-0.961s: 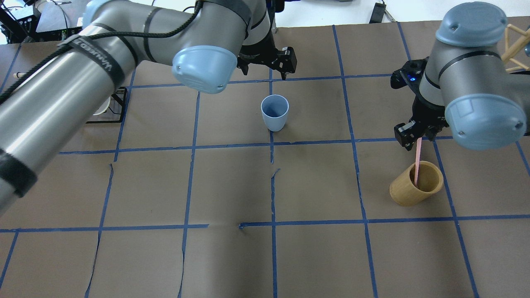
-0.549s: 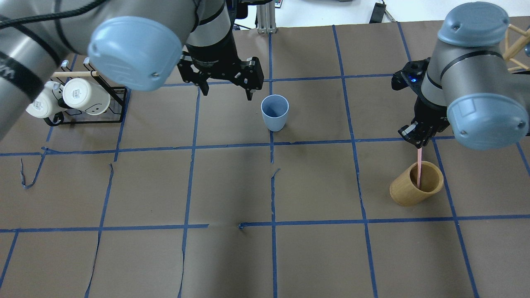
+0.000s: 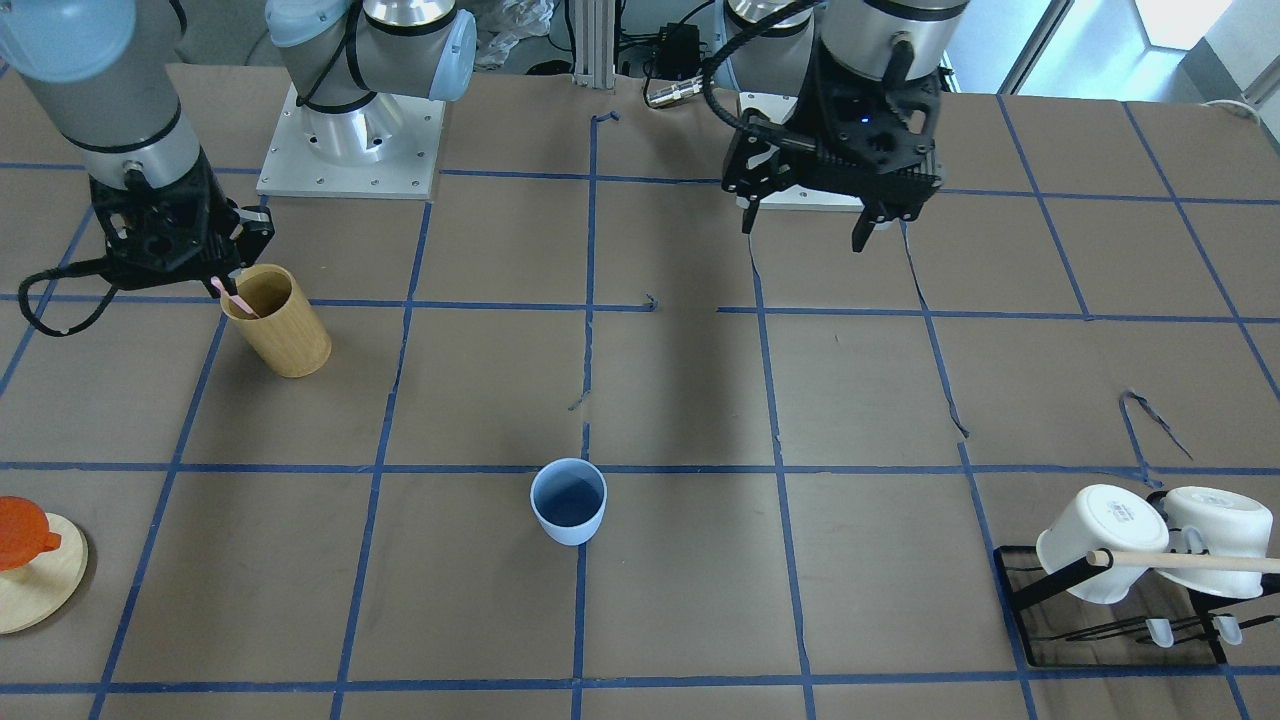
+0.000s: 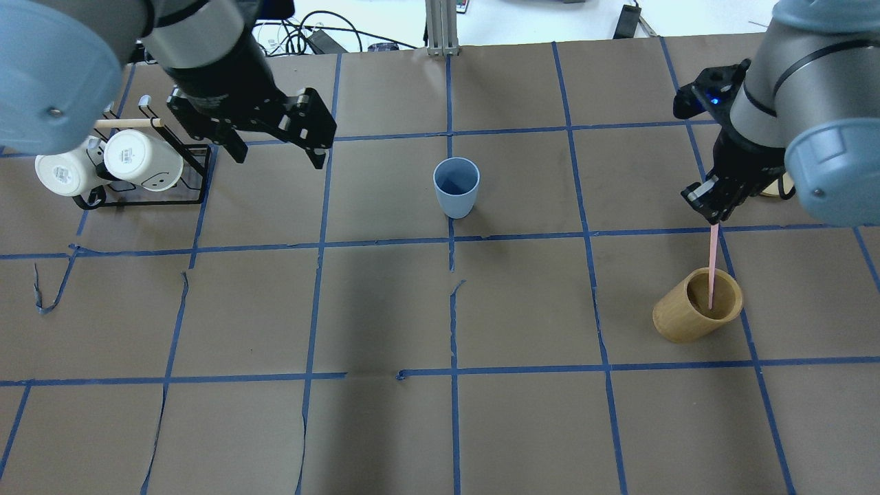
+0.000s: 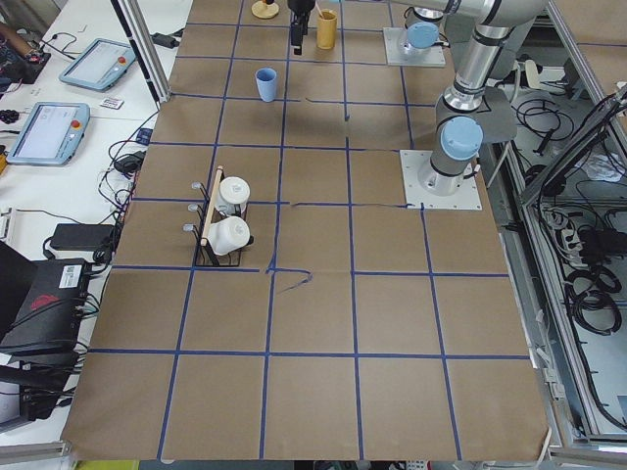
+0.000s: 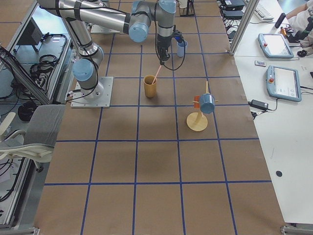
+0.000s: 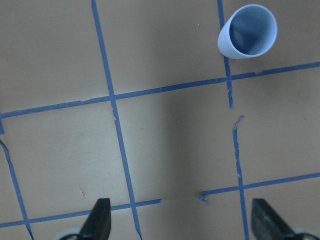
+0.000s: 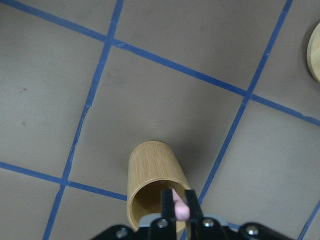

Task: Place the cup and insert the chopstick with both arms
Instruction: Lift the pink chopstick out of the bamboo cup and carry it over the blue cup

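The light-blue cup [image 4: 456, 185] stands upright and empty near the table's middle; it also shows in the front view [image 3: 568, 500] and the left wrist view [image 7: 247, 32]. My left gripper [image 4: 278, 155] is open and empty, to the cup's left, its fingers [image 7: 97, 222] wide apart. My right gripper [image 4: 708, 206] is shut on the top of a pink chopstick [image 4: 713, 265]. The chopstick's lower end is still inside a tan wooden cylinder [image 4: 696, 306]. The right wrist view shows the pink end [image 8: 180, 207] pinched between the fingers above the cylinder [image 8: 152, 182].
A black rack with two white mugs [image 4: 117, 165] and a pale wooden rod stands at the left. A round wooden stand [image 3: 25, 570] with an orange piece is near the right arm's side.
My left arm has swung left, away from the cup and toward the mug rack, its gripper staying open. My right gripper has risen, drawing the pink chopstick higher out of the wooden cylinder.
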